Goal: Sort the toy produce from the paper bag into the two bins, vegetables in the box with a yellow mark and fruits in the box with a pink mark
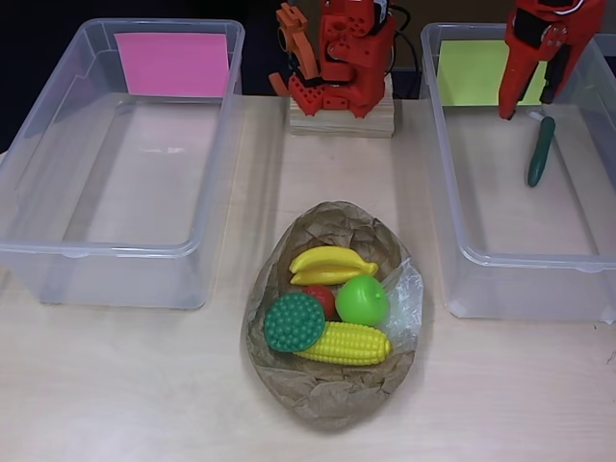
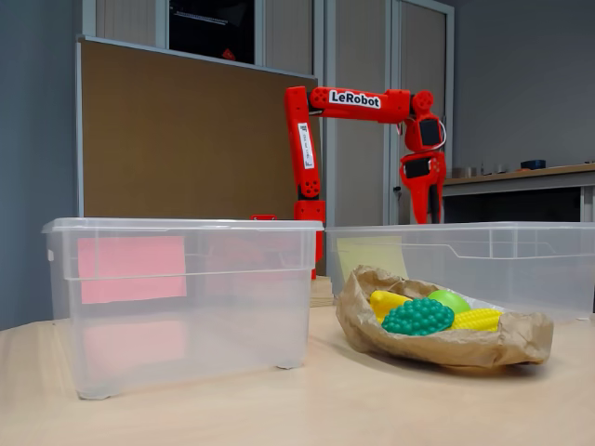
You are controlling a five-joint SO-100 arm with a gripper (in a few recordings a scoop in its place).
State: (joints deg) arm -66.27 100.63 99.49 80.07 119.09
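Table: pale wood top, carrying two bins, the bag and the arm's block base.
Pink bin: clear plastic, sitting at the left in the overhead view; pink sheet lying at its far end; nothing showing inside.
Yellow bin: clear plastic, sitting at the right in the overhead view; yellow sheet lying at its far end.
Arm: red, reaching over the yellow bin; white label reading "LeRobot" in the fixed view.
Bag: brown paper, lying open between the bins, nearer the front edge.
Corn: yellow, lying in the bag at the front.
Banana: yellow, lying in the bag at the back.
Cucumber: dark green, lying or hanging inside the yellow bin, just below the gripper; contact unclear.
Green ball fruit: resting in the bag, beside the corn.
Bumpy green piece: sitting left of the corn, partly covering a red piece.
Gripper: pointing down over the yellow bin; jaws part open, but I cannot tell whether it is gripping.
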